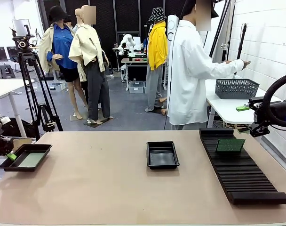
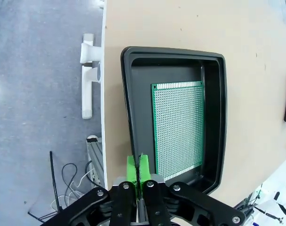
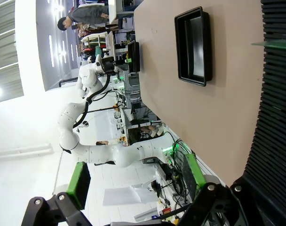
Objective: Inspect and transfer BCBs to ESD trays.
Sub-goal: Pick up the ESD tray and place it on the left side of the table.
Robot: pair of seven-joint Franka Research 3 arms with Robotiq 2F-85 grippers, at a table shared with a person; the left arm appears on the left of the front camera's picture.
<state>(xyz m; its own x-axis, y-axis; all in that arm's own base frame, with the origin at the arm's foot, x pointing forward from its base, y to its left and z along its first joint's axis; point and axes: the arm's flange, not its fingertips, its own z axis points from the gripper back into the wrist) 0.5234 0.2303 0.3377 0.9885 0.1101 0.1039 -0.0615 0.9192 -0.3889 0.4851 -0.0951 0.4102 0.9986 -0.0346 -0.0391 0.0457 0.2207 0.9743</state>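
One BCB (image 2: 178, 129) lies flat in the left ESD tray (image 2: 173, 52), which sits at the table's left edge (image 1: 6, 165); the BCB (image 1: 31, 160) shows green inside it. My left gripper (image 2: 137, 169) grips that tray's left rim, shut with its green pads together and the rim between them; its green tip (image 1: 11, 155) sits at the tray's rim. A second ESD tray (image 1: 162, 143) (image 3: 178, 47) sits mid-table with nothing in it. Another BCB (image 1: 229, 145) (image 3: 272, 43) stands upright in the ribbed rack. My right gripper (image 3: 136, 179) (image 1: 244, 118) is open, off the table's right edge behind the rack.
The long black ribbed rack (image 1: 239, 169) (image 3: 277, 117) runs along the table's right side. A person in a white coat (image 1: 190, 70) stands at the far side, one hand reaching to the right. A dark mesh basket (image 1: 236, 88) rests on a white side table.
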